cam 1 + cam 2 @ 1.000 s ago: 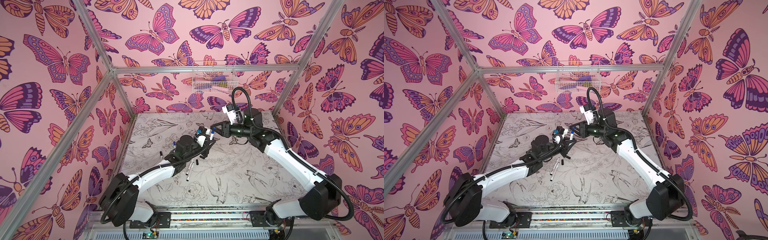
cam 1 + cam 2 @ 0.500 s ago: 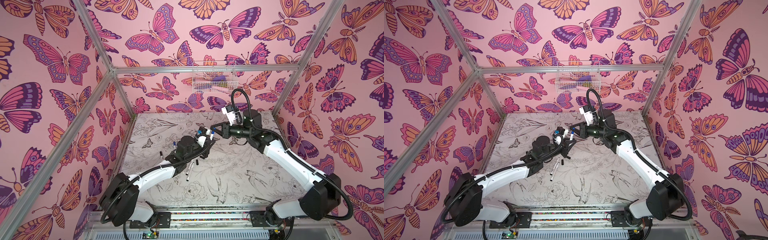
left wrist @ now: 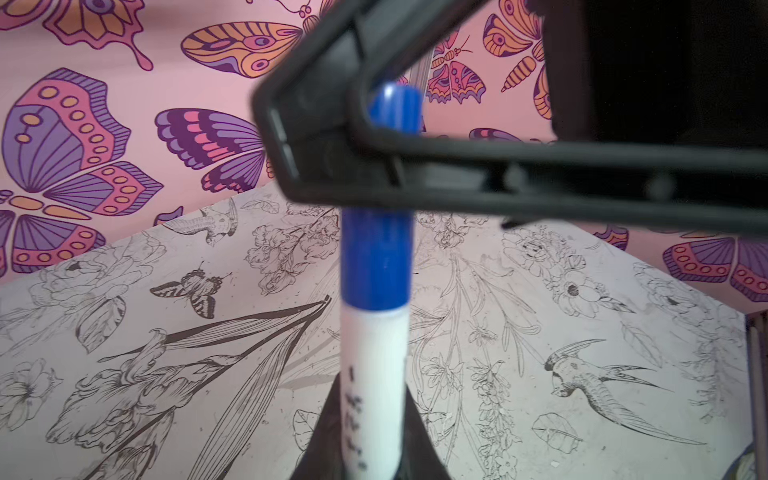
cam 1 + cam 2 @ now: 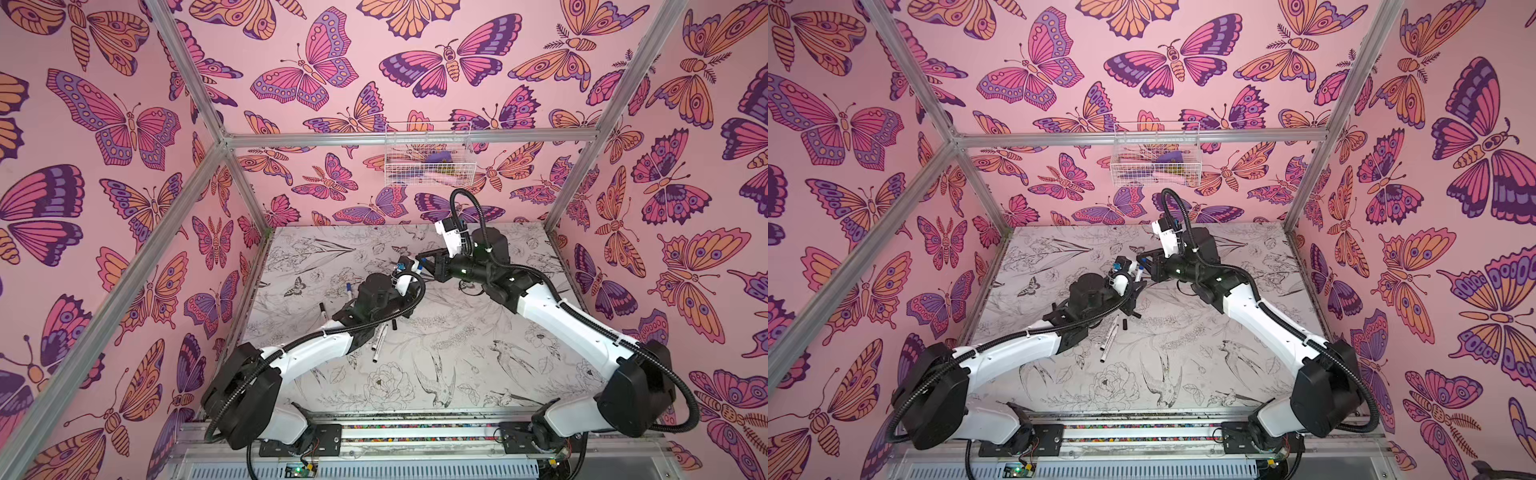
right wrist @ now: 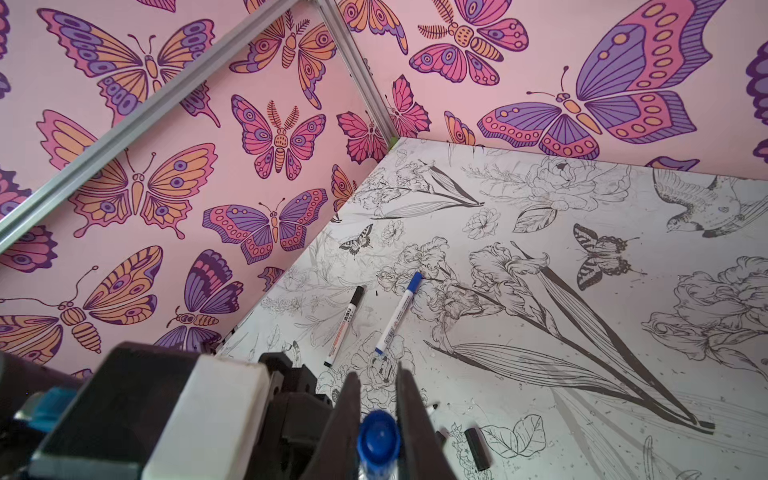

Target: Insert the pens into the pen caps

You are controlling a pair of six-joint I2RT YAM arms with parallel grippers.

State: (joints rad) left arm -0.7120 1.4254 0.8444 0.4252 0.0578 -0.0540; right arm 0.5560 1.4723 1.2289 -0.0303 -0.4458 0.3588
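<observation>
My left gripper (image 3: 370,419) is shut on a white pen (image 3: 374,353), held above the table near its middle. A blue pen cap (image 3: 376,262) sits over the pen's far end. My right gripper (image 5: 377,386) is shut on that cap (image 5: 378,436), one finger on each side. In both top views the two grippers (image 4: 409,276) (image 4: 424,266) meet tip to tip. A black-capped pen (image 5: 345,328) and a blue-capped pen (image 5: 397,316) lie on the table to the left. A loose black cap (image 5: 476,449) lies below my grippers, with uncapped pens (image 4: 380,340) beside it.
A white wire basket (image 4: 428,160) hangs on the back wall above the table. Aluminium frame posts (image 4: 249,195) stand at the corners, and butterfly-patterned walls close in three sides. The printed table top (image 4: 457,374) is bare towards the front.
My right gripper's jaws have closed onto the blue cap. My right arm has shifted to the left, while my left arm has stayed almost where it was.
</observation>
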